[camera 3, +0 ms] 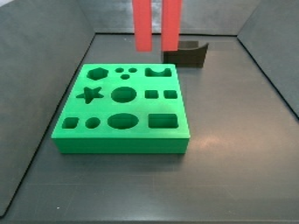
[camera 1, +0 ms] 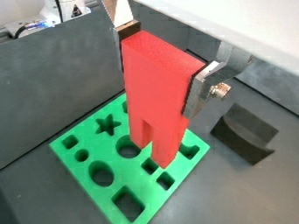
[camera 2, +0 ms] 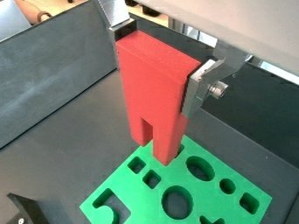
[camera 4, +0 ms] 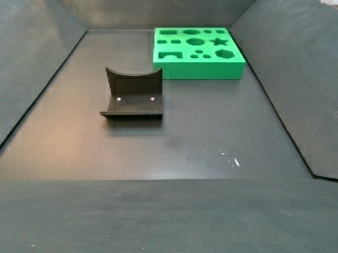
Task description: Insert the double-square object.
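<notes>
The gripper (camera 1: 163,57) is shut on the solid top of the double-square object (camera 1: 158,101), a tall red block with two square legs pointing down; it also shows in the other wrist view (camera 2: 158,96), held by the gripper (camera 2: 163,54). The silver fingers (camera 1: 208,80) press on two opposite sides. In a side view only the two red legs (camera 3: 156,24) show, hanging above the far edge of the green board (camera 3: 105,109). The block is in the air, clear of the board (camera 1: 82,140) (camera 2: 135,188). The board (camera 4: 199,67) lies far back in a side view that shows neither block nor gripper.
The dark fixture (camera 3: 187,54) stands on the floor just beyond the board, and shows as well in a wrist view (camera 1: 246,131) and in a side view (camera 4: 132,96). Dark walls (camera 1: 59,79) enclose the floor (camera 4: 172,148) on its sides.
</notes>
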